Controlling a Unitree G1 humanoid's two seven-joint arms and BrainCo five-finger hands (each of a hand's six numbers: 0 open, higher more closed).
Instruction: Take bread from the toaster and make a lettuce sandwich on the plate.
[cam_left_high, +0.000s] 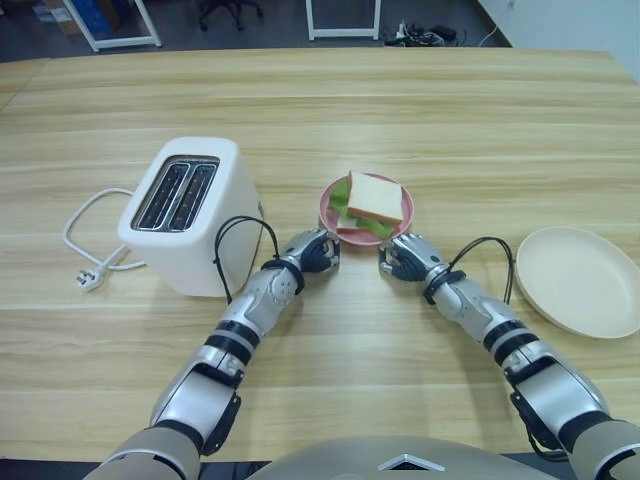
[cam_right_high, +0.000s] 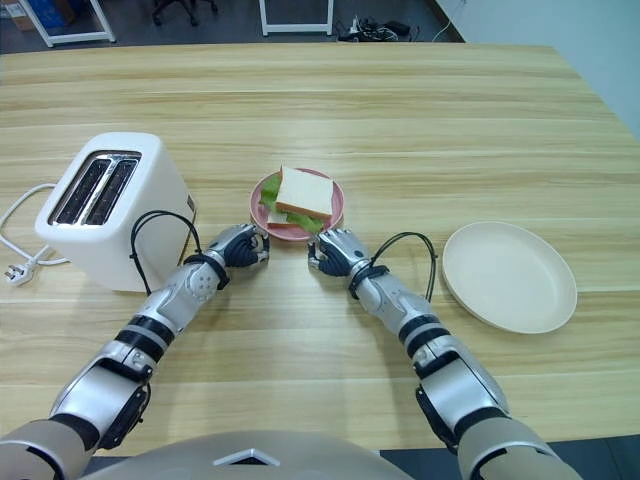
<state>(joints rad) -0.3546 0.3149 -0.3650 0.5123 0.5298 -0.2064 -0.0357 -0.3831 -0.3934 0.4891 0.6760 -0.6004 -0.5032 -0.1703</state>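
A broad table of pale, striped wood (cam_left_high: 430, 120) fills the scene, with a dark floor and white frame legs beyond its far edge. Both hands lie low on the tabletop near the middle. The left hand (cam_left_high: 312, 251) has its fingers curled in on themselves and holds nothing. The right hand (cam_left_high: 407, 256) is curled the same way, also with nothing in it.

Just beyond the two hands, and between them, sits the small round pink plate (cam_left_high: 327, 197). Its near rim lies close to both sets of knuckles; whether either hand touches it cannot be told. On the plate is the lettuce sandwich: a square slice of white bread with a tan crust (cam_left_high: 377, 196) lies on top, slightly askew, and green lettuce leaves (cam_left_high: 341, 200) stick out at its left and near edges.

To the left of the left hand stands the white two-slot toaster (cam_left_high: 190, 215), slots facing up and dark. Its white cord (cam_left_high: 85, 225) loops away further left. To the right of the right hand, well apart, lies a wide cream-coloured round plate (cam_left_high: 580, 280).
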